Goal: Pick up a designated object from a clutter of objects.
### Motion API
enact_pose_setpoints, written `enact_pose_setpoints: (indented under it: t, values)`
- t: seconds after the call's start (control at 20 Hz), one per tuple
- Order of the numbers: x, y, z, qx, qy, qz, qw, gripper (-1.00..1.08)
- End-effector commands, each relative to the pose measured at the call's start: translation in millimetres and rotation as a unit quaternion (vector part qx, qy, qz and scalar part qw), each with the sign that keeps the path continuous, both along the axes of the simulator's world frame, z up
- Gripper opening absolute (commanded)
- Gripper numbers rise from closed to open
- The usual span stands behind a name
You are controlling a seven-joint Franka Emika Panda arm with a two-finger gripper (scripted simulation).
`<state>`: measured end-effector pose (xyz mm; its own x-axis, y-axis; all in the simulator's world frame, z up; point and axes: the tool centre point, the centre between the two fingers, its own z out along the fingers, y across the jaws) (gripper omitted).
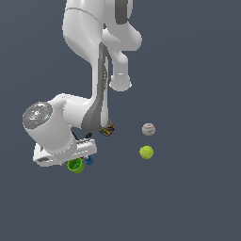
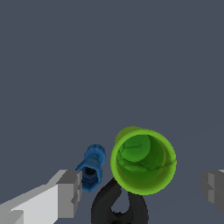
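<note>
Black clamp (image 2: pixel 119 205) nearest the wrist camera, touching the green cup (image 2: pixel 143 160). Cup upright between spread fingers (image 2: pixel 70 192); gripper (image 2: pixel 142 192) released, empty. Blue piece (image 2: pixel 92 167) just beside. Likely light, thin-walled, slick; grip opposite sides below the rim.

The arm (image 1: pixel 89 113) hides most of the multicoloured can (image 1: pixel 108 130).

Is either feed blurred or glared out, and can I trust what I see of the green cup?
Exterior view: flat even light, no glare or cast shadows, but soft and coarse; the arm hides part of the green cup. Wrist view: sharper, no glare; the green cup shows open-side-up between the spread fingers of the tool, with the blue piece and black clamp beside it.
</note>
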<state>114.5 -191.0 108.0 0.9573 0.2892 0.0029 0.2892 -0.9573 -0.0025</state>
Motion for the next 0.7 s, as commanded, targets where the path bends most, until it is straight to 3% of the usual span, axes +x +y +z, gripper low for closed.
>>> enact_pose_setpoints:
  t: [0.0, 0.65]
  values:
    - [0.9, -6.2, -8.7, -0.001, 0.000, 0.007, 1.0000, 1.00]
    - [0.0, -10.5, -34.0, -0.001, 0.001, 0.010, 1.0000, 1.00]
